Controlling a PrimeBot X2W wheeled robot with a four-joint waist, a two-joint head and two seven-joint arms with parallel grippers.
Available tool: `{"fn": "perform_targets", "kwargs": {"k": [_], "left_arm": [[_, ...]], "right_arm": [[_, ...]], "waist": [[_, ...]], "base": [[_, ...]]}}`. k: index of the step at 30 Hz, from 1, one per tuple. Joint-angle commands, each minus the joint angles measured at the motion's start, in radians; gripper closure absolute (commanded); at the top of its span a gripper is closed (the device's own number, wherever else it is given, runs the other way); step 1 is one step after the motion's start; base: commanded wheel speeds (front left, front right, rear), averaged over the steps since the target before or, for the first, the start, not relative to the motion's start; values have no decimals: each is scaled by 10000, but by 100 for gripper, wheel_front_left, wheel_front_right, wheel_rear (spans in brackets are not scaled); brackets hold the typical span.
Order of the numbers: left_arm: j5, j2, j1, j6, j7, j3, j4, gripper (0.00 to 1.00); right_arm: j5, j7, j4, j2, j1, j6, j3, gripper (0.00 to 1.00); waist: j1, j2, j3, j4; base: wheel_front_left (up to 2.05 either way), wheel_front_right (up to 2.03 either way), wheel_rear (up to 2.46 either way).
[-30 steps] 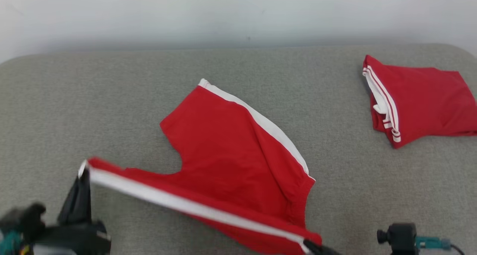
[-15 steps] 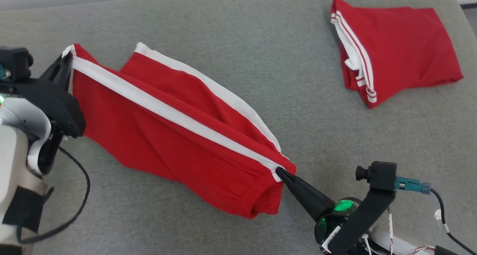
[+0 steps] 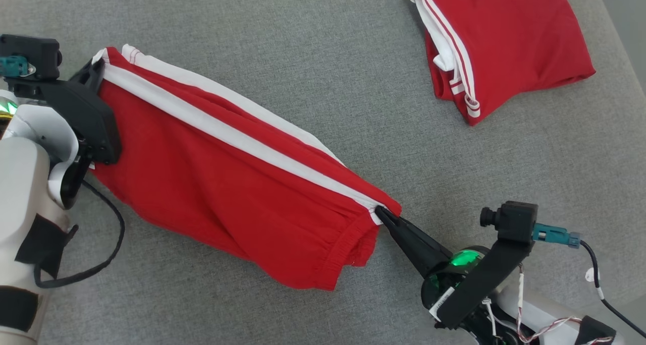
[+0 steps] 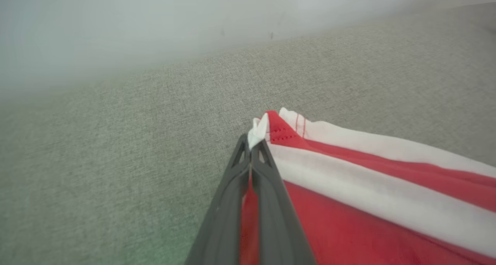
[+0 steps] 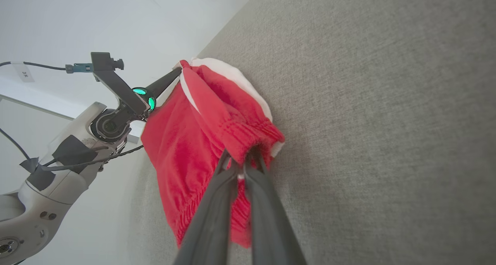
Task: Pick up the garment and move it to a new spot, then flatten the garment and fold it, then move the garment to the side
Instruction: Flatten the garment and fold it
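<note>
Head view: the red garment (image 3: pixel 227 183) is stretched over the grey cushion (image 3: pixel 353 57) between the left gripper (image 3: pixel 98 65), pinching its striped hem corner, and the right gripper (image 3: pixel 382 215), pinching the waistband; a folded garment (image 3: pixel 515 37) lies well beyond the right fingers. Left wrist view: cloth trails rightward from the clamped fingers. Right wrist view: the waistband bunches at the closed fingertips.
</note>
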Motion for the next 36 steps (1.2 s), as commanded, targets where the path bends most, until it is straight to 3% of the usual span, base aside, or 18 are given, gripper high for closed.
{"fn": "perform_targets", "kwargs": {"k": [1, 8, 9, 10, 11, 12, 20, 24, 31, 36], "left_arm": [[109, 115, -241, 53, -147, -13, 157, 100], [-112, -43, -548, 28, -749, -456, 746, 100], [-160, -74, -586, 27, -799, -571, 798, 100], [-217, -96, -607, 24, -896, -695, 827, 63], [-271, -114, -611, 24, -1023, -793, 846, 12], [-350, -125, -600, 21, -1159, -870, 881, 0], [-1236, 41, 59, 19, -2296, -1415, 1150, 0], [-1455, 280, 540, 18, -3079, -1536, 986, 0], [-1244, 463, 1507, 156, -4203, -1611, 616, 0], [-1118, 292, 2223, 458, -4423, -1579, 263, 0]], "right_arm": [[-106, -15, 93, 102, -33, -20, -2, 100], [-673, -15, 533, 373, -18, -20, -385, 100], [-733, -15, 574, 418, 9, -18, -414, 95], [-791, -16, 615, 457, 40, -18, -417, 34], [-815, -16, 646, 474, 68, -20, -394, 0], [-860, -16, 678, 483, 85, -18, -426, 0], [-827, -16, 771, 256, 836, -18, -1139, 0], [-1520, -15, 661, 320, 1320, -18, -2168, 0], [-3603, -15, 622, 1554, 2650, -18, -5043, 0], [-5704, -14, 182, 2515, 3492, -18, -6435, 0]], "waist": [[-2, -2, 32, -39], [-2, -2, 73, -36], [-2, -2, 63, -29], [-2, -2, 32, -20], [-2, -2, -9, -6], [-2, -2, -66, 5], [-2, -2, -1283, 126], [-2, -2, -1836, 173], [-2, -2, -2333, 396], [-2, -2, -2465, 645]], "base": [[0, 0, 0], [0, 0, 0], [0, 0, 0], [0, 0, 0], [0, 0, 0], [0, 0, 0], [0, 0, 0], [0, 0, 0], [0, 0, 0], [0, 0, 0]]}}
